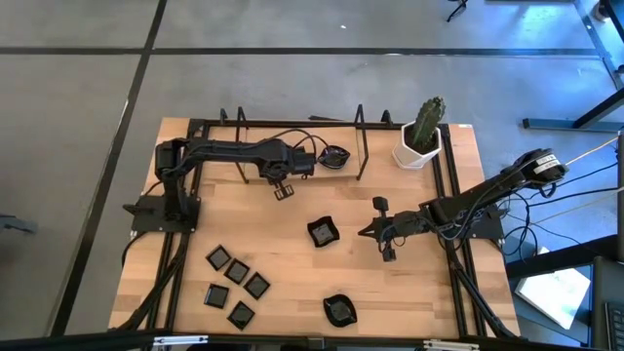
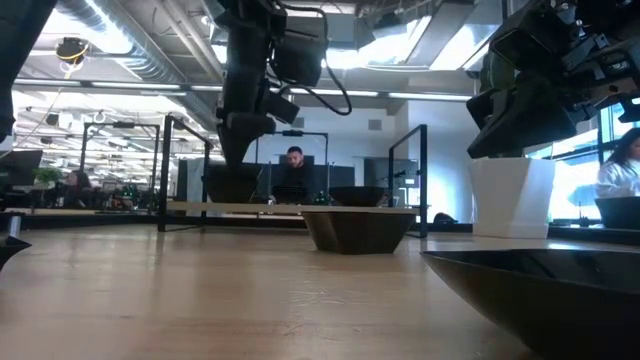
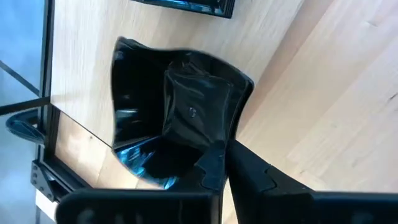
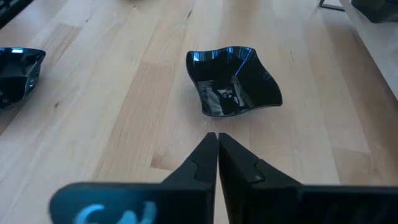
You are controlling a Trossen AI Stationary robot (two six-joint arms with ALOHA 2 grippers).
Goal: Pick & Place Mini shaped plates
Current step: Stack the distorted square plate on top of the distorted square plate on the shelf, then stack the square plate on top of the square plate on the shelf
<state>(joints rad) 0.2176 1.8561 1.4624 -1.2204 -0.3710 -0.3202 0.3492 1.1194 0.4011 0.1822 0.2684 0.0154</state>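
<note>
The left gripper [image 1: 314,162] is clenched on the rim of a wavy dish [image 1: 334,156] near the back rail. The right gripper [image 1: 363,232], equally clenched but empty, points straight at a middle dish [image 1: 323,231], near ahead, so it is the closer arm there

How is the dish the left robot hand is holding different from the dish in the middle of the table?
The held dish is pinched by its rim in the left gripper, near the back of the table; the middle dish sits free on the wood, touched by nothing. In the left wrist view the held dish looks tipped, while the middle dish rests flat, with the shut right gripper pointing at it. Both are glossy black with wavy edges.
</note>
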